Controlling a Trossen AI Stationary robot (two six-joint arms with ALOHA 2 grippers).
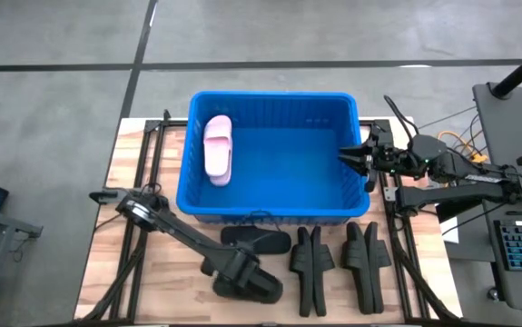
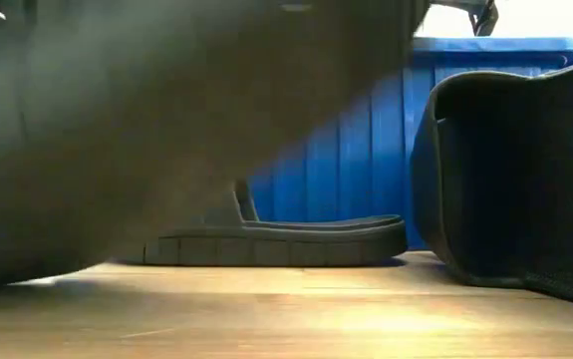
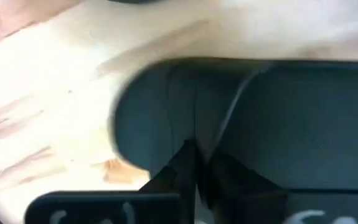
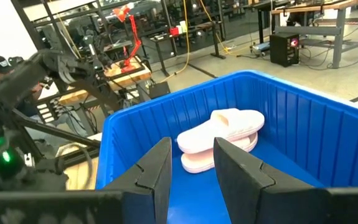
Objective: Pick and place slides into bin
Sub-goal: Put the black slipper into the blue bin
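No legible writing. Left gripper (image 1: 259, 289) shut on black slide (image 1: 256, 241), lifting it off worktop (image 1: 142, 272). Right gripper (image 1: 351, 157) slightly open, empty, over bin (image 1: 270, 216) rim; pink slides (image 4: 219, 137) ahead inside.

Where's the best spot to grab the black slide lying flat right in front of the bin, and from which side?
Probably the broad strap of the black slide, from straight above. It lies flat on its sole beside the bin, so the arched strap is the only raised part to pinch. The left hand is nearest; the right hand hangs open over the bin.
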